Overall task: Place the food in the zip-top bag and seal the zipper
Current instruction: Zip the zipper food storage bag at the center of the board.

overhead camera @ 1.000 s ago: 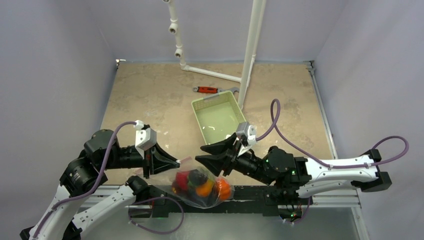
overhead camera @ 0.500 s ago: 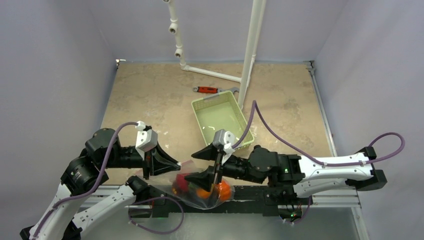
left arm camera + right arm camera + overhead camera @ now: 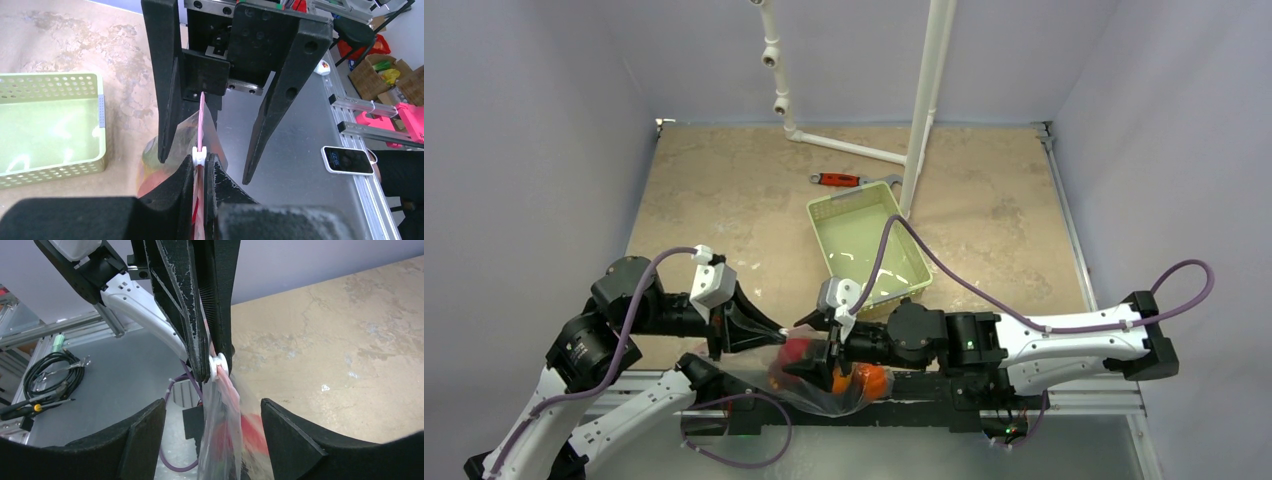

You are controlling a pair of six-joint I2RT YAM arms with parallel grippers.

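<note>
step: sealing | left tool [image 3: 200,167]: clamped on the zipper [image 3: 201,117] at the white slider [image 3: 218,365] | right tool [image 3: 214,407]: brought in from the right within 1 s, fingers apart, astride the bag [image 3: 824,395] mouth | food [image 3: 864,380]: inside the bag, near worktop [image 3: 724,200] edge | meaning: filling judged done, strip closure pending

At the near edge of the counter [image 3: 724,200], the right gripper [image 3: 794,347] covers much of the bag [image 3: 820,401] from above, and the food [image 3: 869,380] inside overlaps too much to count. The zipper [image 3: 201,112] vanishes between the fingers of the left gripper [image 3: 200,162]. The right wrist view cuts the bag off below, its contents a red blur.
</note>
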